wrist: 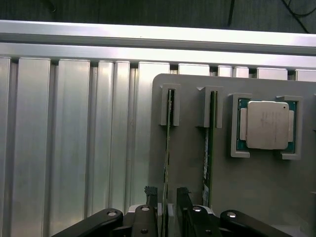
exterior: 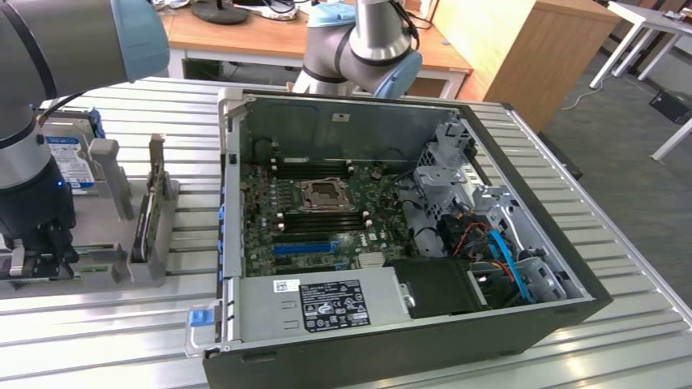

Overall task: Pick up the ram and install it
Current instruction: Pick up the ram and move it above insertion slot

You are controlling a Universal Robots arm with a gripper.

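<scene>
While the arm (exterior: 27, 154) is hanging over the grey fixture (wrist: 190, 163) at the exterior view's left, the gripper (wrist: 167, 196) is sitting low over the ram (wrist: 167, 138). Its jaws are standing apart, with one finger (wrist: 151, 197) on each side of the stick and a thin gap showing on both sides; nothing is being clamped. The ram is standing on edge in a slotted bracket of the fixture, not yet lifted. A second green stick (wrist: 209, 143) is standing just beside it in the neighbouring bracket, and a processor (wrist: 267, 124) is lying flat in the next holder. The fixture is resting on the slatted aluminium table (wrist: 74, 138). The open computer case (exterior: 433, 356) is lying well apart from the gripper, its motherboard (exterior: 313, 219) facing up.
</scene>
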